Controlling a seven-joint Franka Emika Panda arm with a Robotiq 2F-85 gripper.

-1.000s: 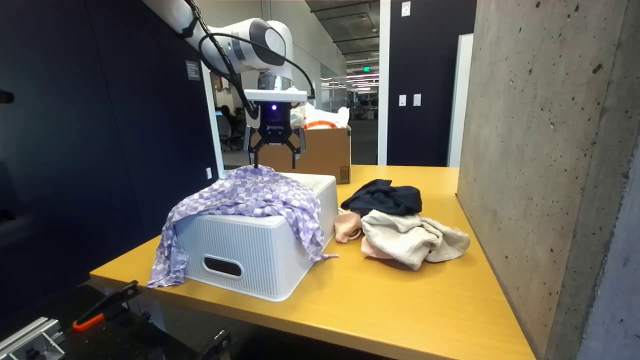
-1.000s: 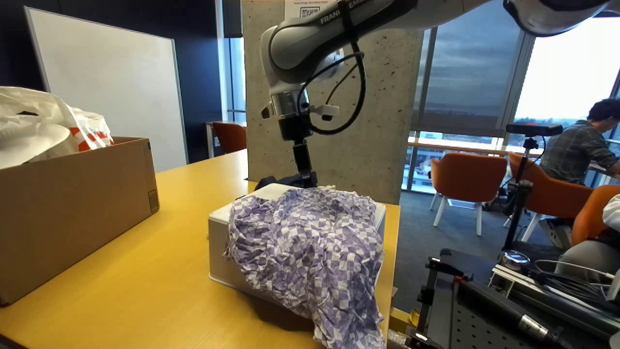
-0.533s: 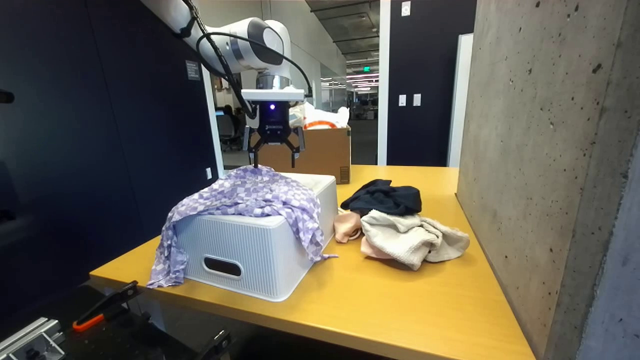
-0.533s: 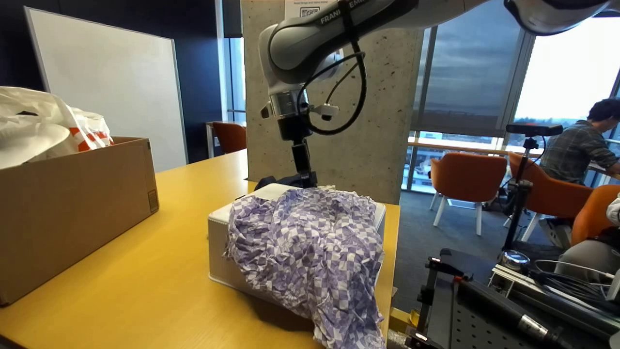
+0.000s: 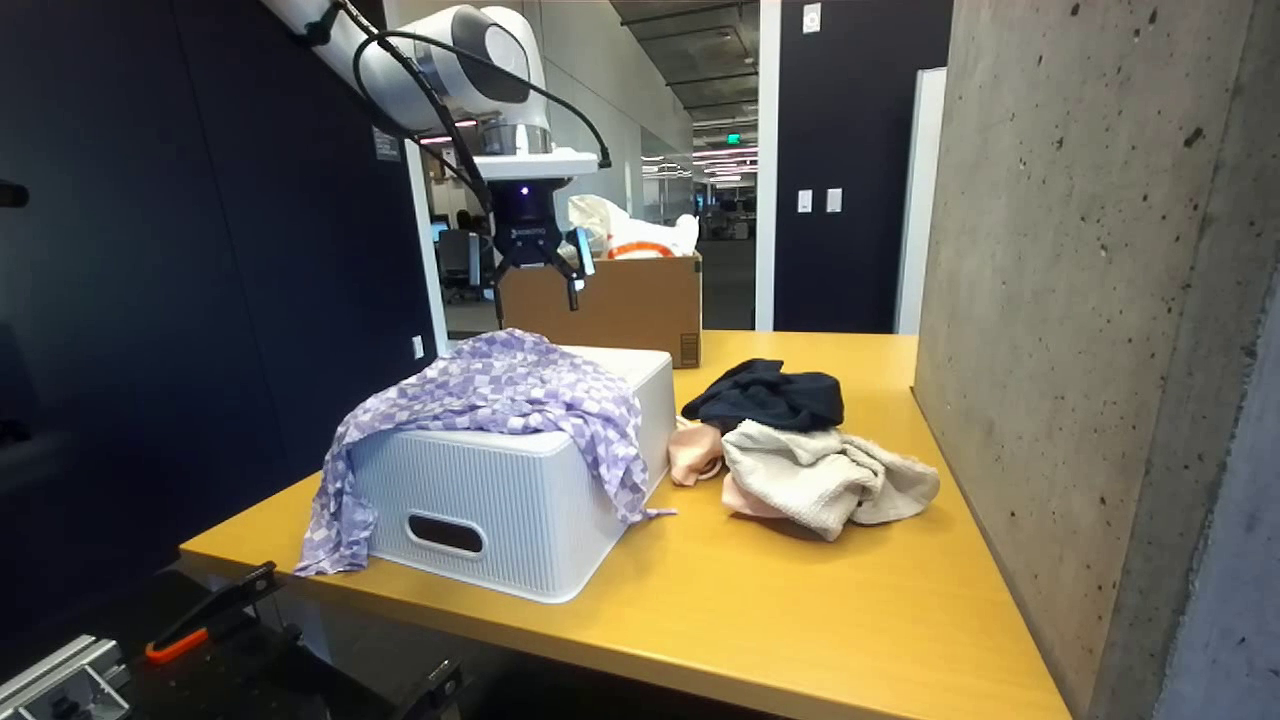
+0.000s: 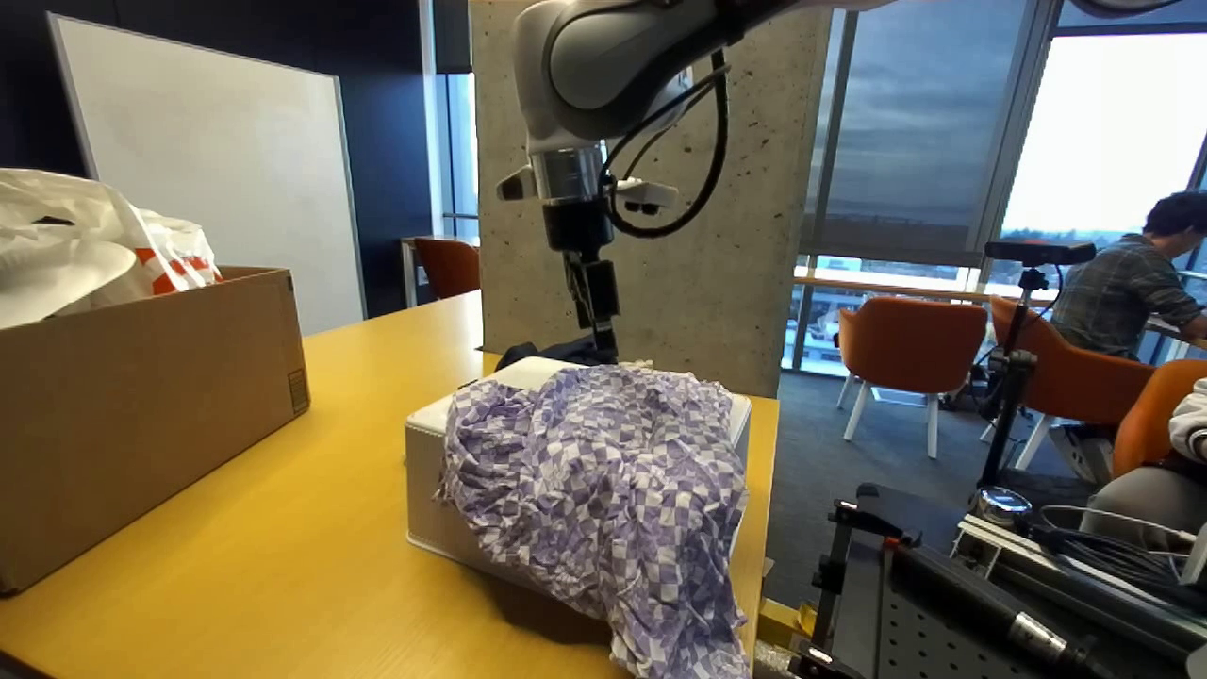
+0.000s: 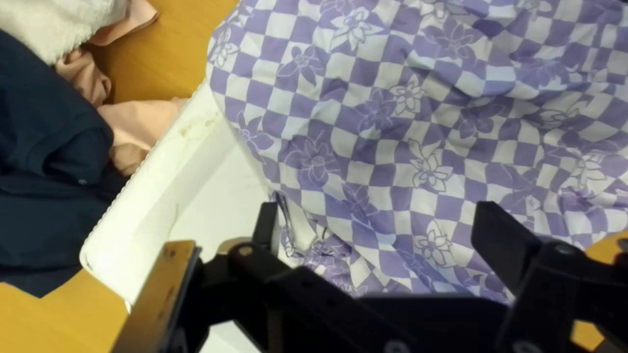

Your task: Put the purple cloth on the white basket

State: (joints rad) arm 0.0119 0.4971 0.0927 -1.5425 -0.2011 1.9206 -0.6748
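The purple and white checked cloth (image 5: 490,385) lies draped over the white ribbed basket (image 5: 470,500) in both exterior views. It covers much of the basket's top and hangs down its sides to the table. The cloth (image 6: 603,471) hides most of the basket (image 6: 429,481) in an exterior view. My gripper (image 5: 537,308) is open and empty, pointing down over the cloth's far edge. In the wrist view the gripper (image 7: 378,220) has its fingers wide apart, with the cloth (image 7: 392,122) below and a bare white strip of the basket (image 7: 211,196) at the left.
A dark navy cloth (image 5: 770,395), a cream cloth (image 5: 820,475) and a peach cloth (image 5: 694,453) lie beside the basket on the yellow table (image 5: 780,620). A cardboard box (image 5: 640,305) with white bags stands behind. A concrete pillar (image 5: 1080,300) borders the table.
My gripper has risen and tilted slightly, shifting a little left in an exterior view. It is open throughout. The cloth and basket have not visibly moved.
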